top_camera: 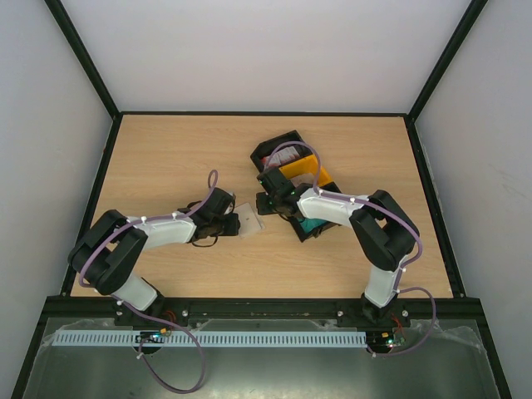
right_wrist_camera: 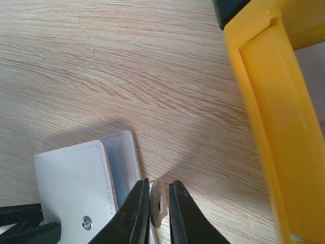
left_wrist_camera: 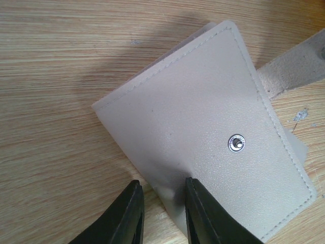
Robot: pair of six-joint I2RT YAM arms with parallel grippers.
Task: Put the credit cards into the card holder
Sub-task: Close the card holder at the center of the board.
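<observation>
The beige card holder (top_camera: 248, 218) lies flat on the wooden table, its snap stud facing up (left_wrist_camera: 236, 143). My left gripper (left_wrist_camera: 162, 203) is part open over the card holder (left_wrist_camera: 203, 127) at its near edge. My right gripper (right_wrist_camera: 158, 203) is closing on the holder's strap tab (right_wrist_camera: 157, 198), which stands upright between its fingers beside the holder's body (right_wrist_camera: 76, 188). A teal credit card (top_camera: 312, 226) shows in the tray under the right arm. Other credit cards are hidden by that arm.
The black-and-yellow tray (top_camera: 295, 166) sits right of centre, just behind the right gripper (top_camera: 266, 202); its yellow wall (right_wrist_camera: 269, 127) is close on that gripper's right. Black frame rails border the table.
</observation>
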